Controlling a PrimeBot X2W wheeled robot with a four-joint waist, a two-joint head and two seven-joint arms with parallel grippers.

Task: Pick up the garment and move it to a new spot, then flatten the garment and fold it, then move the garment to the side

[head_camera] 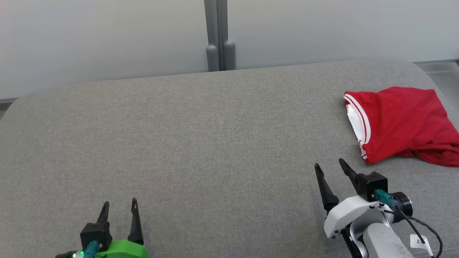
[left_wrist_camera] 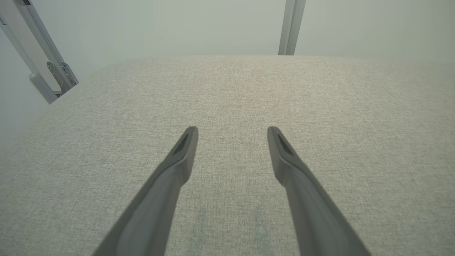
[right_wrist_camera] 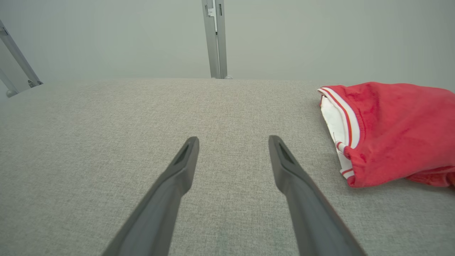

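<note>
A red garment (head_camera: 405, 123) with white striped trim lies folded at the far right of the grey table (head_camera: 200, 143); the right wrist view has the garment (right_wrist_camera: 398, 131) at its right edge. My right gripper (head_camera: 329, 165) stands open just left of and below the garment, apart from it, nothing between its fingers (right_wrist_camera: 185, 160). My left gripper (head_camera: 120, 206) is open at the lower left, far from the garment, over bare fabric; in the left wrist view its fingers (left_wrist_camera: 185, 149) spread over the grey surface.
A grey post (head_camera: 219, 36) rises behind the table's back edge against a pale wall. Another metal bracket (left_wrist_camera: 57, 71) stands off the table's left corner. The table's right edge runs close past the garment.
</note>
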